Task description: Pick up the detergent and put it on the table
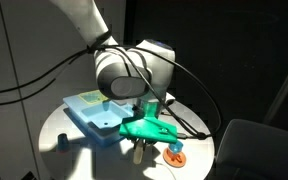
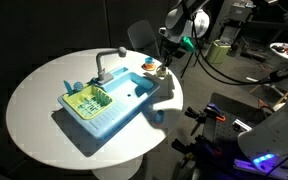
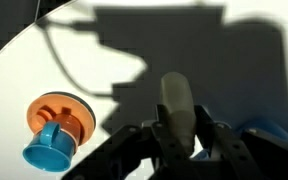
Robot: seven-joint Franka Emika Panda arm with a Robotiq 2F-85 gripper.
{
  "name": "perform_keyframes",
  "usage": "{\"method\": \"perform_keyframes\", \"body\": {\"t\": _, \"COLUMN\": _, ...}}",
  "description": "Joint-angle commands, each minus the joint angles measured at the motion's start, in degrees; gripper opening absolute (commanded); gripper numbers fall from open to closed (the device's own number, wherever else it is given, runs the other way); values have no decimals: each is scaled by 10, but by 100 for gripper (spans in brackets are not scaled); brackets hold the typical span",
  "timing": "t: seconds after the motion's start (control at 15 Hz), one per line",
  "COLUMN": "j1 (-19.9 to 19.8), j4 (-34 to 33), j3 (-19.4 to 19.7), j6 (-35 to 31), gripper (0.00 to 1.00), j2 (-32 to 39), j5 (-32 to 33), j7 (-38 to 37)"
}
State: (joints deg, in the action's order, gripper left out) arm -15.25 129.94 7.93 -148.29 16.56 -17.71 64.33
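Fingers (image 3: 210,138) pinch the detergent (image 3: 176,100) over the table (image 3: 44,60), orange-and-blue round object (image 3: 56,122) close beside, blue tray (image 2: 104,126) nearby.

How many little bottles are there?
1. The pale bottle is pinched in the tool, over the white table, next to the orange-and-blue round toy. Another might hide where the cameras can't see.

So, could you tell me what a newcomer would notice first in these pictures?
Probably the light-blue toy sink tray, with its faucet and green rack, sitting on the round white table. Next, in the wrist view, the gripper clamps a slim pale detergent bottle above the tabletop, with an orange-and-blue round object off to one side.
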Motion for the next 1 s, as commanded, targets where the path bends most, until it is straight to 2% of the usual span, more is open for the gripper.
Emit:
{"method": "perform_keyframes", "body": {"t": 0.0, "j1": -16, "j4": -10, "j3": -14, "j6": -23, "gripper": 8, "j2": 15, "j5": 13, "j7": -4}}
{"method": "perform_keyframes", "body": {"t": 0.93, "j1": -49, "j4": -29, "j3": -56, "j6": -38, "gripper": 8, "j2": 47, "j5": -1, "j7": 11}}
